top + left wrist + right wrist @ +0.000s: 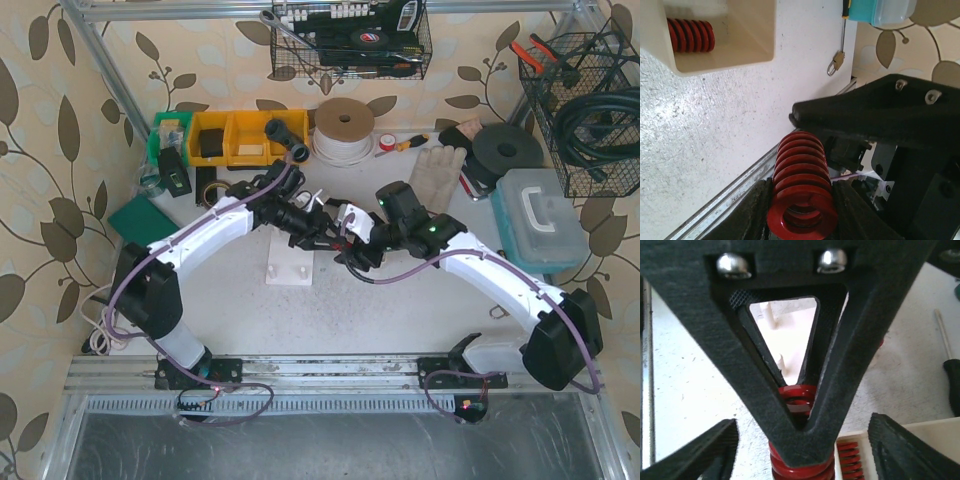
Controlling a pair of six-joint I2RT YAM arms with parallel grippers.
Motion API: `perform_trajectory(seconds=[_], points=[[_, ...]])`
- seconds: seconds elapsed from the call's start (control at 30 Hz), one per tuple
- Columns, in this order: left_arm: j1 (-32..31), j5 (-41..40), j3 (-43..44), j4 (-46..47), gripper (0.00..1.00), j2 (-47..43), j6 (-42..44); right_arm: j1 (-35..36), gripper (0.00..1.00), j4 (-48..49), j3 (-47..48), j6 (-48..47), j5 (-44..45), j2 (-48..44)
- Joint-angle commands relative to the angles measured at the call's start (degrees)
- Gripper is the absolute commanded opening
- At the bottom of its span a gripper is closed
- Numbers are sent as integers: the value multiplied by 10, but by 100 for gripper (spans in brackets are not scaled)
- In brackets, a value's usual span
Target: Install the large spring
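My left gripper (802,212) is shut on the large red spring (801,175), which lies lengthwise between its fingers, above the table. In the top view both grippers meet mid-table, the left gripper (322,228) just beside the right gripper (352,250). In the right wrist view the right gripper (802,455) is wide open, its fingertips (695,455) on either side of the spring (800,472) and of the left gripper's black V-shaped finger (790,365). The white base with pegs (290,268) lies just left of the grippers; it also shows through the finger's hole (782,335).
A cream tray (740,55) holds another red spring (690,35); the tray also shows in the right wrist view (920,432). A screwdriver (952,385), a small padlock (836,62), a teal box (540,225), gloves (438,170), a tape roll (345,128) and yellow bins (235,138) lie further back.
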Motion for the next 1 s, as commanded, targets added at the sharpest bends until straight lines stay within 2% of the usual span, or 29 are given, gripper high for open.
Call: perform_trajectory(seconds=[0.0, 0.03, 0.07, 0.2, 0.33, 0.37, 0.47, 0.57, 0.67, 0.73, 0.87, 0.97], points=[[-3, -27, 53, -47, 0, -24, 33, 4, 82, 40, -3, 26, 27, -23], [0, -39, 63, -68, 0, -27, 43, 4, 96, 49, -10, 32, 34, -34], [5, -51, 72, -86, 0, -30, 54, 4, 99, 59, -17, 39, 47, -46], [34, -99, 98, -145, 0, -49, 79, -8, 100, 95, -49, 79, 115, -89], [48, -203, 153, -251, 0, -52, 134, -35, 100, 77, -47, 238, 293, -118], [48, -238, 167, -277, 0, -50, 145, -48, 100, 68, -45, 262, 301, -124], [48, -325, 207, -354, 0, -36, 170, -86, 98, 50, -41, 324, 271, -133], [48, -404, 246, -416, 0, -13, 187, -94, 98, 60, -51, 392, 232, -133], [48, -478, 280, -466, 0, 11, 202, -93, 99, 146, -105, 499, 174, -137], [48, -512, 298, -487, 0, 27, 209, -86, 99, 209, -148, 560, 173, -136], [48, -551, 309, -486, 0, 48, 221, -45, 100, 280, -195, 584, 215, -127], [48, -584, 302, -472, 0, 59, 221, -34, 100, 245, -167, 565, 246, -121]])
